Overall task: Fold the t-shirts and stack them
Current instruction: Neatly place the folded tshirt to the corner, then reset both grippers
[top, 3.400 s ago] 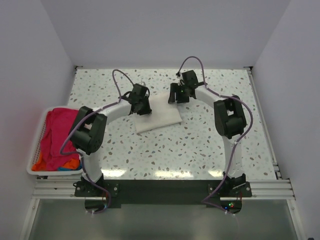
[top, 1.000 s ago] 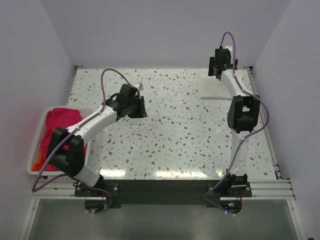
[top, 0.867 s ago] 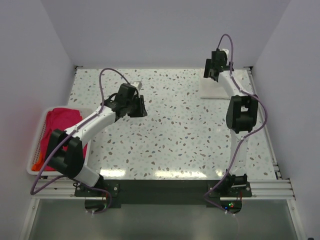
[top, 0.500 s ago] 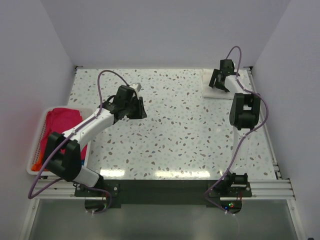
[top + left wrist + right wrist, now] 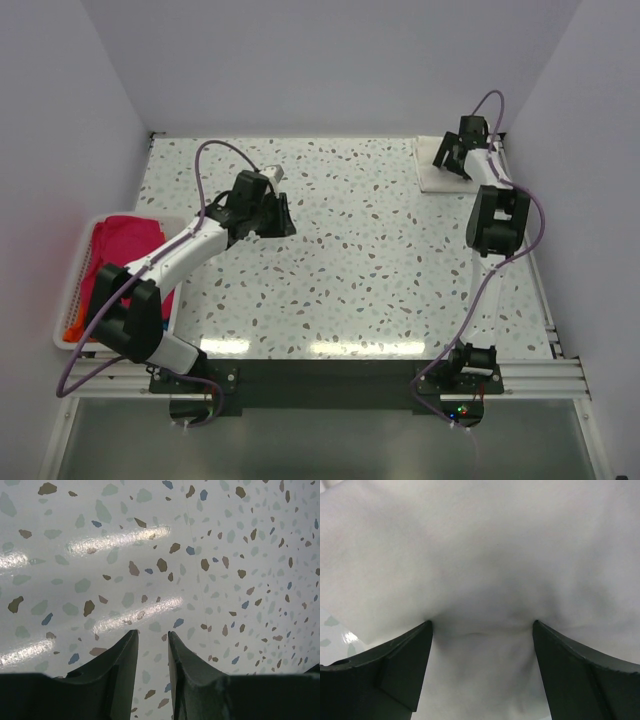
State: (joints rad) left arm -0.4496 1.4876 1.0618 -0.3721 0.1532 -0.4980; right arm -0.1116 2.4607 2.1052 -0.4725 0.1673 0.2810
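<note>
A folded white t-shirt [image 5: 432, 178] lies at the far right corner of the speckled table. My right gripper [image 5: 452, 160] is open and rests on top of it; in the right wrist view its spread fingertips [image 5: 422, 635] press into the white cloth [image 5: 480, 555], which fills the frame. My left gripper [image 5: 282, 216] hangs over bare tabletop at the left centre, empty, with only a narrow gap between its jaws [image 5: 152, 635]. Pink and orange t-shirts [image 5: 120, 262] lie bunched in a white basket [image 5: 72, 292] at the left edge.
The table's right edge rail [image 5: 520, 215] runs close beside the white shirt, and the back wall is just behind it. The basket hangs at the table's left side. Purple cables loop above both arms.
The white shirt went from the table's middle to the far right corner under my right gripper. My left gripper opened a little and rose.
</note>
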